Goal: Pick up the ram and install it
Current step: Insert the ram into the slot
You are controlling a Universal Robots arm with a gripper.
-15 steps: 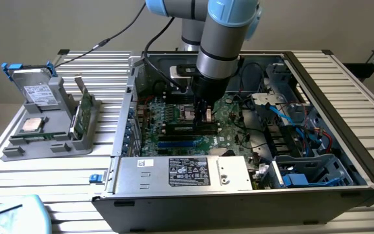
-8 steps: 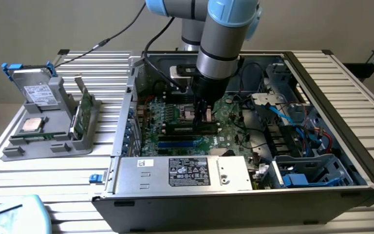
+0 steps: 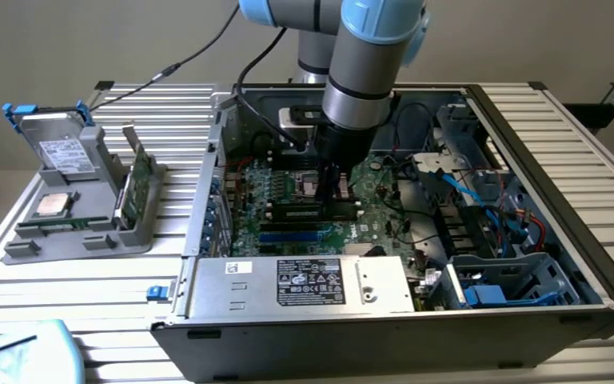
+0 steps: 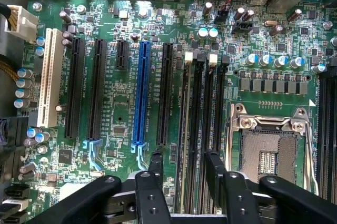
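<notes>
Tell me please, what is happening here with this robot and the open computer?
A robot arm reaches down into an open computer case. Its gripper hangs low over the green board, open, one finger on each side of the ram stick. The stick stands on edge in a long black slot near the processor socket, seemingly not gripped. Whether it is fully clicked in, I cannot tell.

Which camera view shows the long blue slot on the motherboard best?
The wrist view: the blue slot shows its full length, unobstructed. The exterior view gives it as a small blue strip next to the power supply.
</notes>
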